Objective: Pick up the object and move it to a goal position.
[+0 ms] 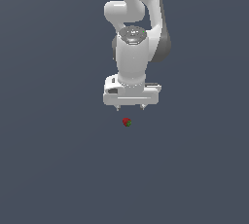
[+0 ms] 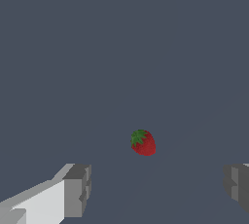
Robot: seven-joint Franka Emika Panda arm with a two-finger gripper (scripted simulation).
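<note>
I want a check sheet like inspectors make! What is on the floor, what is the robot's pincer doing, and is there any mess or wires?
Surface: plain dark blue-grey floor, bare.
Job's thing: one tiny red strawberry with green leaves, lying on the floor, untouched.
Clutter: nothing seen.
Pincer: white pincer above the strawberry, fingers wide apart, holding nothing.
Cables: nothing seen.
Surroundings: only the white arm; no goal marker seen.

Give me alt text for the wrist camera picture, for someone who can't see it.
A small red strawberry with a green leafy cap lies on a plain dark grey-blue surface. The open pincer frames it, one grey fingertip at each side, neither touching.
</note>
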